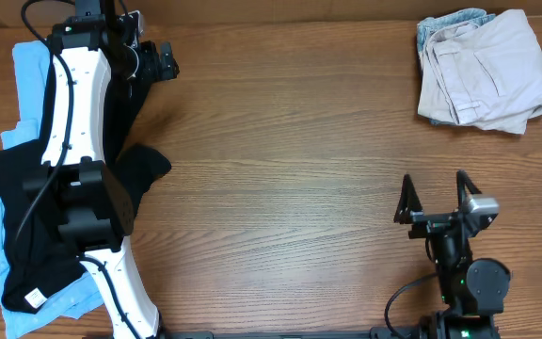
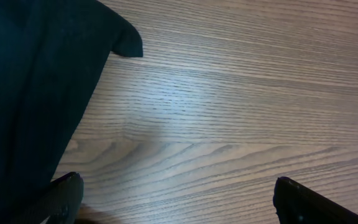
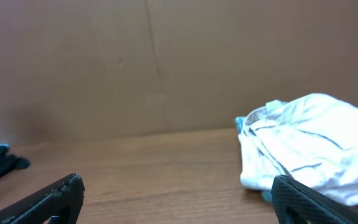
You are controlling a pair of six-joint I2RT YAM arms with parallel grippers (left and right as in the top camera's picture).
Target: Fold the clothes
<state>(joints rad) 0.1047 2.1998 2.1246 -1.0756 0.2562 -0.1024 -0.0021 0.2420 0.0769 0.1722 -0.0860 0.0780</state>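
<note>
A black garment (image 1: 26, 231) lies in a pile at the table's left edge on top of a light blue garment (image 1: 28, 71). My left arm reaches over this pile; its gripper (image 1: 153, 58) is open and empty near the far left. In the left wrist view the black garment (image 2: 30, 81) fills the left side, and the open jaws (image 2: 176, 199) hang over bare wood. My right gripper (image 1: 436, 193) is open and empty at the front right. A folded beige garment (image 1: 486, 71) lies on a folded bluish one at the far right; it also shows in the right wrist view (image 3: 309, 146).
The wooden table (image 1: 290, 169) spans the view. A brown wall (image 3: 166, 62) stands behind the table in the right wrist view. The right arm's base (image 1: 464, 282) sits at the front edge.
</note>
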